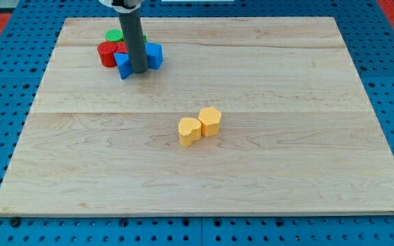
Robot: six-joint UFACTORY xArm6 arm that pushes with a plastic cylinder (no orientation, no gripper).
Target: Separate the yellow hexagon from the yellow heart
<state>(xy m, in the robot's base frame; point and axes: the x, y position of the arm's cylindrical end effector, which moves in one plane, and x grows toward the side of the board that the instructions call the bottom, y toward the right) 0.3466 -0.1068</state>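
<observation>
The yellow hexagon (211, 121) and the yellow heart (189, 130) sit touching each other near the middle of the wooden board (286, 157), the hexagon to the upper right of the heart. My tip (139, 70) rests at the view's upper left, far from both yellow blocks, in among a cluster of other blocks.
A cluster at the upper left holds a red cylinder (107, 54), a green block (114, 35), a small red block (122, 48), a blue block (123, 64) and another blue block (155, 55). The rod partly hides them. Blue pegboard surrounds the board.
</observation>
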